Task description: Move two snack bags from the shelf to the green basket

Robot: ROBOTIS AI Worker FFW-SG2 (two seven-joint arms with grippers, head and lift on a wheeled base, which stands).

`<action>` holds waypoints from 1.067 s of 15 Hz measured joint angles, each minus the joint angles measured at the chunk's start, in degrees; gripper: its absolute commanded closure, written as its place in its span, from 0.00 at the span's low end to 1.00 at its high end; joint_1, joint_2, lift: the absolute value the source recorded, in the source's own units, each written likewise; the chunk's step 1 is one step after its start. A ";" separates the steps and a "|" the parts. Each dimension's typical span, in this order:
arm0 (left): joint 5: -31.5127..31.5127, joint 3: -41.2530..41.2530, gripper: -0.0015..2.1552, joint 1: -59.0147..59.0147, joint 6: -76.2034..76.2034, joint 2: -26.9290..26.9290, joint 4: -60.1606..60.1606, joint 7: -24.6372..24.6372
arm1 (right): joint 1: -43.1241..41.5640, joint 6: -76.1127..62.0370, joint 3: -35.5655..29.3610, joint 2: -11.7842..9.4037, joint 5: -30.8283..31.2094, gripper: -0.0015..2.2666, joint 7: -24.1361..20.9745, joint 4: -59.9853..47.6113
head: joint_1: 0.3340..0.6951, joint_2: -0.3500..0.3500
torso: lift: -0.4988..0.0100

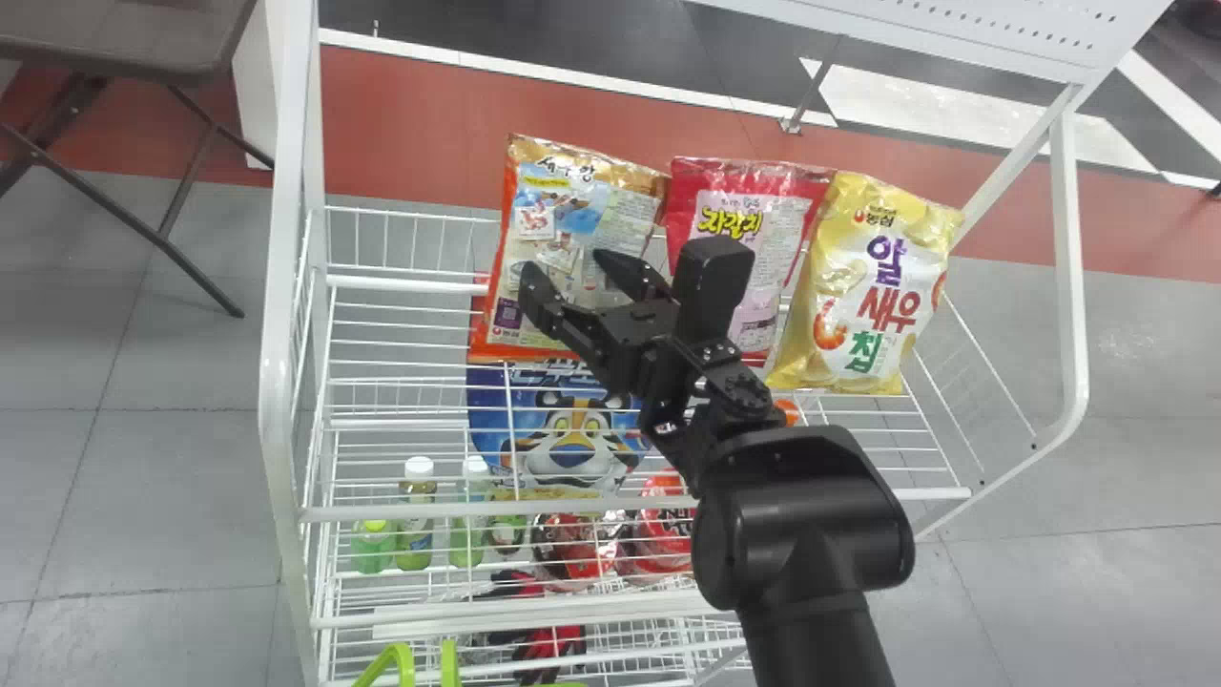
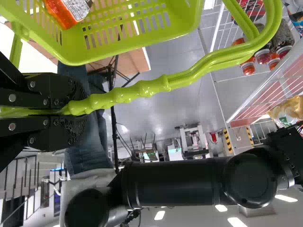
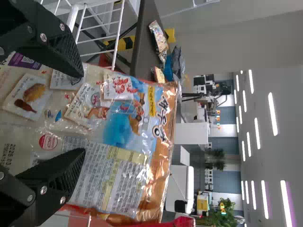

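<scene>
Perhaps the open right tool point(image 1: 566, 263) can push the orange snack bag point(image 1: 572, 210) over, if it comes crooked; the left tool point(image 2: 78, 108) grips the basket handle point(image 2: 142, 91).

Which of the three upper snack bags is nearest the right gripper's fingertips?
The orange-edged snack bag, leftmost in the head view: the right gripper is open before it; the red bag and yellow bag stand farther right.

Crinkled glossy plastic snack bag point(image 1: 563, 239); smooth green basket point(image 2: 137, 23).
</scene>
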 measured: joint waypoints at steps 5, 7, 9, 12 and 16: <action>0.68 0.42 0.95 -1.47 0.00 0.00 1.33 -0.01 | 1.42 2.01 0.99 -0.06 0.22 0.99 0.10 -1.89 | 1.00 0.05 | 0.95; 0.71 0.44 0.95 -1.66 0.00 0.00 1.36 -0.01 | 2.70 2.06 0.94 -0.15 -0.29 0.99 0.10 -3.74 | 1.00 0.05 | 0.95; 0.81 0.56 0.95 -1.74 0.00 0.00 1.36 -0.04 | 4.64 2.16 0.98 -0.42 -0.61 0.99 0.41 -7.18 | 1.00 0.05 | 0.95; 0.98 0.70 0.95 -1.73 0.00 0.00 1.09 -0.09 | 8.74 4.61 0.18 -1.01 -1.74 0.99 1.27 -14.63 | 1.00 0.03 | 0.95; 1.06 0.72 0.95 -1.66 0.00 -0.10 0.91 -0.09 | 16.70 15.54 -4.13 -3.20 -7.32 0.99 3.34 -29.83 | 1.00 0.00 | 0.95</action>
